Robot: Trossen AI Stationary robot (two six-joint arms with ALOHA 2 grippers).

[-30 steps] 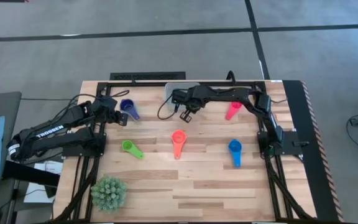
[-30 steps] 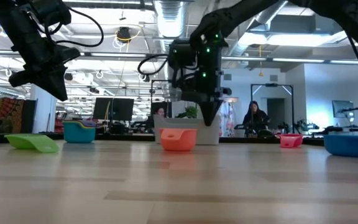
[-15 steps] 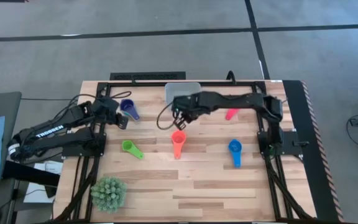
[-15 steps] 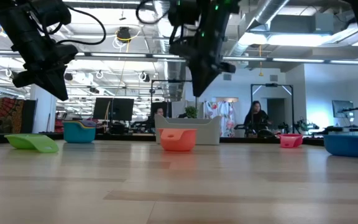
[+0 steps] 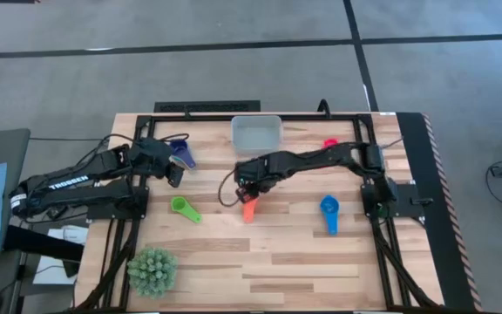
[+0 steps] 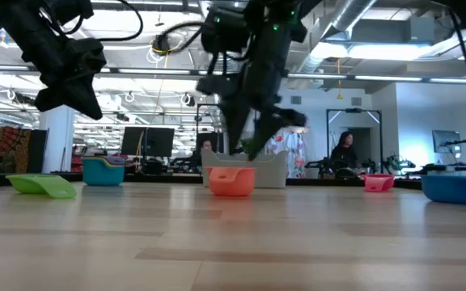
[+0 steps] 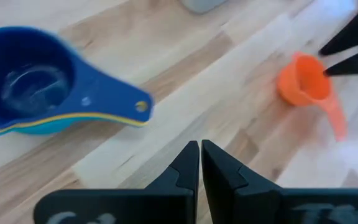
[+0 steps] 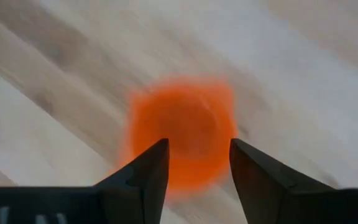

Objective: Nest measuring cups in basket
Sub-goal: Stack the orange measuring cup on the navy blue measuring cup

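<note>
Pickup time: the right pincer (image 5: 247,187), fingers spread, hangs right over the orange cup (image 5: 249,208) mid-surface, near the basket (image 5: 256,133). Next it probably needs to drop, squeeze the rim and lift. The left pincer (image 5: 174,174) is clenched empty beside the stacked blue cup (image 5: 179,152).

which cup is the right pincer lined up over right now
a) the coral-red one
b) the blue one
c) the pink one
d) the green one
a: the right wrist view shows the open right pincer with the coral-red cup framed between its two fingers, and the high view places that pincer at the same cup in the middle of the table, apart from the green, blue and pink cups.
</note>
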